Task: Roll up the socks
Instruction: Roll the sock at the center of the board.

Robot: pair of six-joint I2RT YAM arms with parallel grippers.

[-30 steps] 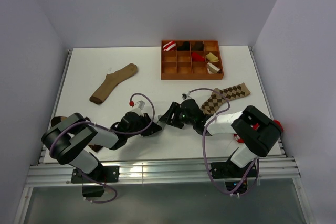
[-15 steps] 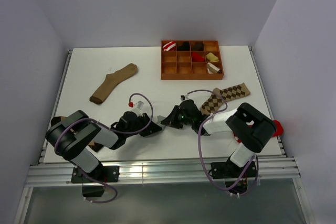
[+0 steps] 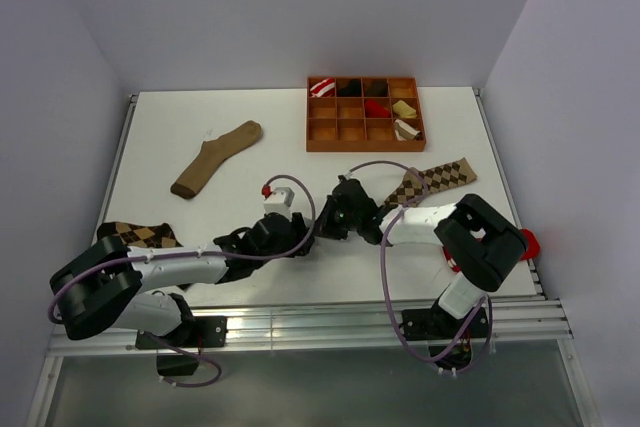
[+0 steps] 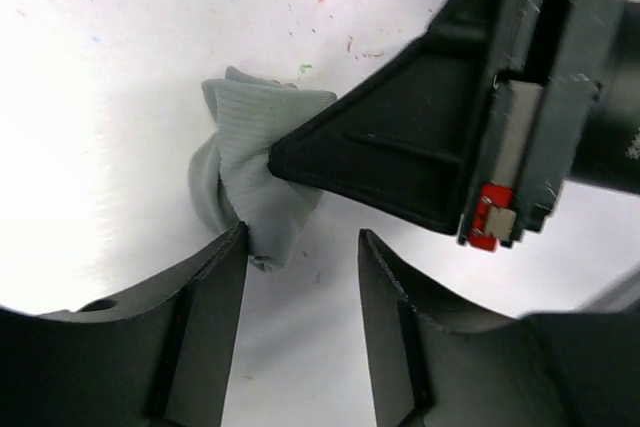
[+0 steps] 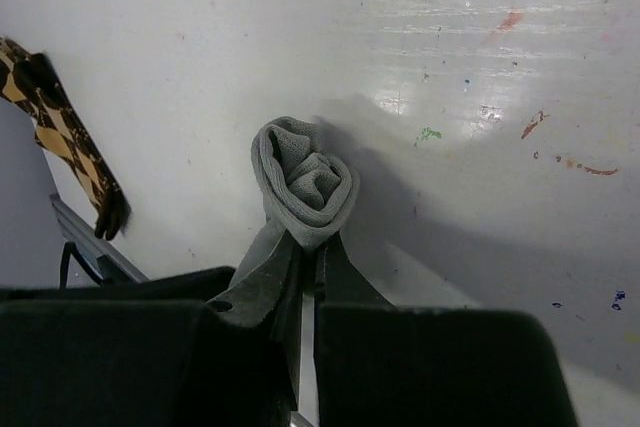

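Grey sock: your right gripper pinches only its loose tail, and your left gripper stands parted, holding nothing. Tug now and the roll may unwind.

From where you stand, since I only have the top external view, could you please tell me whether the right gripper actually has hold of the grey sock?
Observer: Yes. The right wrist view shows the right gripper shut on the grey sock.
Operator: Thank you. Is the left gripper gripping it as well?
Observer: No. In the left wrist view the left gripper has its jaws open, one of them right beside the sock; I cannot tell whether it touches.
Operator: And what shape is the sock in?
Observer: It is wound into a coil just beyond the right gripper's tips, with its tail pinched between them.
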